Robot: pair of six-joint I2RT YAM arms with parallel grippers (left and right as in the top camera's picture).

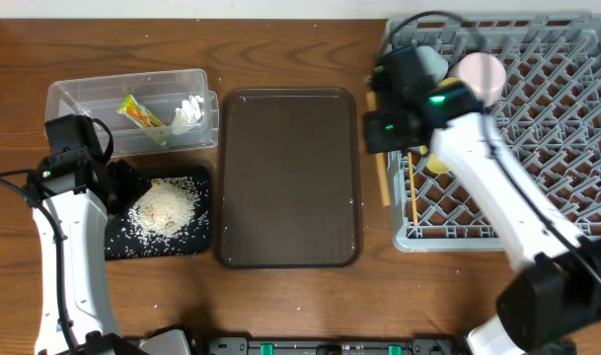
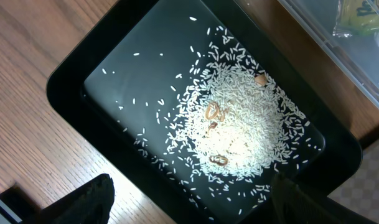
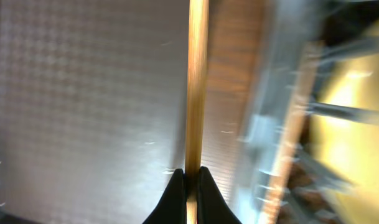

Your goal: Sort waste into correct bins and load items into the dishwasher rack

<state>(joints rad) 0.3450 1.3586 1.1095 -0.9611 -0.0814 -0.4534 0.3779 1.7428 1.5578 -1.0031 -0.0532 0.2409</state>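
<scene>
At the upper left of the overhead view, the clear box (image 1: 83, 99) holds the snack wrapper (image 1: 142, 115) and the white paper bits (image 1: 188, 113). Just below it, the black tray (image 1: 120, 247) carries a heap of rice (image 1: 164, 207). The left gripper (image 2: 195, 202) hangs over the tray with its fingers spread wide and nothing between them (a few brownish scraps sit among the grains).

The brown serving tray (image 1: 290, 177) fills the middle of the frame. Further right, the right gripper (image 3: 190, 183) is pinched tight on one chopstick (image 3: 197, 81), which runs along the gap between the serving tray and the dishwasher rack (image 1: 557, 118). A second chopstick (image 1: 413, 192) lies inside the rack beside the yellow plate (image 1: 438, 163), with the white-pink bowl (image 1: 481, 74) higher up.

The waste doesn't look fully sorted yet, but the step in hand seems to be loading this chopstick. The next move calls for lifting it rightward over the rack wall, setting it down between the pegs near its partner, and only then letting go.
</scene>
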